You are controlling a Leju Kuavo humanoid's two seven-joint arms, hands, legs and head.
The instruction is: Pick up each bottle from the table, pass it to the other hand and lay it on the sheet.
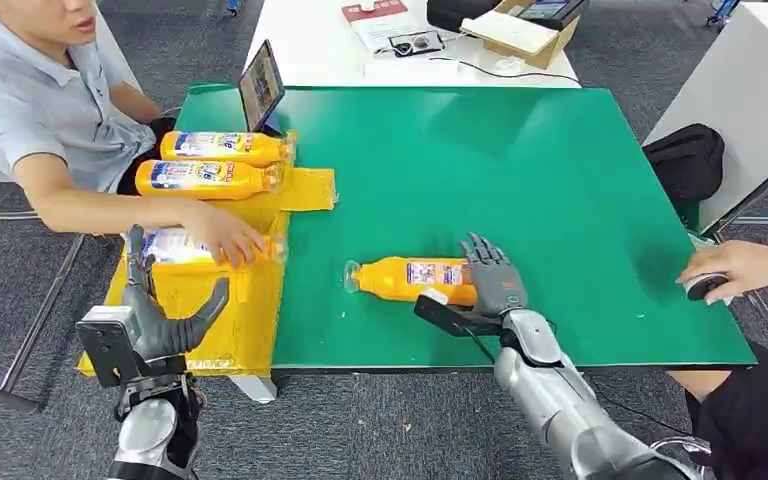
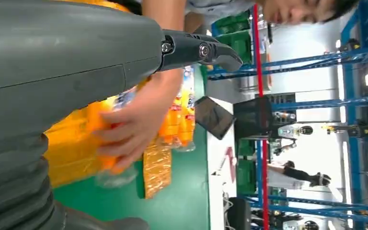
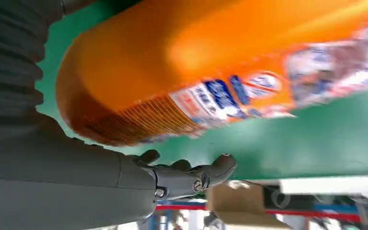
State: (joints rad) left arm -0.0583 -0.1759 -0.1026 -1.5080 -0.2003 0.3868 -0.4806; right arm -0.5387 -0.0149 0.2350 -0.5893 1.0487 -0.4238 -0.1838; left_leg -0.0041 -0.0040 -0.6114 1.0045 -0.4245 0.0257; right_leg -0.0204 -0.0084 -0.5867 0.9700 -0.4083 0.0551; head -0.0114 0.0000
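My right hand point(image 1: 490, 278) flat, fingers apart, touching orange bottle point(image 1: 410, 279) on green table point(image 1: 560, 200). My left hand point(image 1: 160, 320) open, holding nothing, over yellow sheet point(image 1: 230, 320).

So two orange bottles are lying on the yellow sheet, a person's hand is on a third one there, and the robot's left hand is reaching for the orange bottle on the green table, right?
Not quite: it is the right hand at the orange plastic bottle lying on the green table, as the head view shows. The left hand is raised by the yellow sheet, holding nothing. The rest stands.
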